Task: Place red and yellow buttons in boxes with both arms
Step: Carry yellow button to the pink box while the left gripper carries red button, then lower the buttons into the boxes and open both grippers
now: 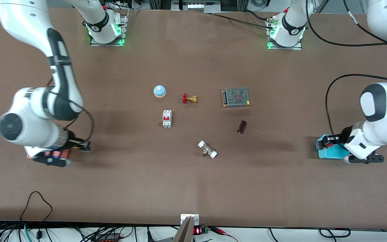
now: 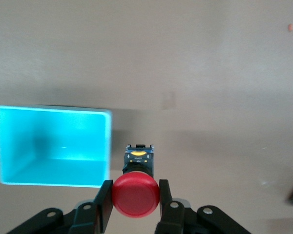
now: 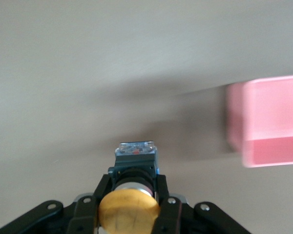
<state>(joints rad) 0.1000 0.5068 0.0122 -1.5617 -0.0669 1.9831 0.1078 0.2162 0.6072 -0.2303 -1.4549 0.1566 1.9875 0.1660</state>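
Brown and matte, the desk [image 1: 193,188] is carrying everything under the two white arms. Going from the right arm's end, the right end effector [image 3: 129,214] is hanging low over the desk and its fingers are closing on the yellow button [image 3: 129,212], squeezing the black body just under the orange-yellow cap. The pink-red box [image 3: 271,122] is standing on the desk just beside it; in the front view only a corner of this box [image 1: 65,154] is showing under the right arm. Around the middle of the desk several other things are lying well apart: a blue-domed bell [image 1: 159,91], a white circuit breaker [image 1: 167,119] nearer to the front camera than the bell, a brass valve [image 1: 189,98] with a red handle, a white-ended fitting [image 1: 207,149], a dark cylinder [image 1: 241,126] and a metal mesh unit [image 1: 236,97]. At the left arm's end, the left end effector [image 2: 136,207] is gripping the red button [image 2: 136,195] between its fingers, above the bare desk and just beside the cyan box [image 2: 51,146], not over its opening. In the front view the left arm is covering part of this box [image 1: 331,153].
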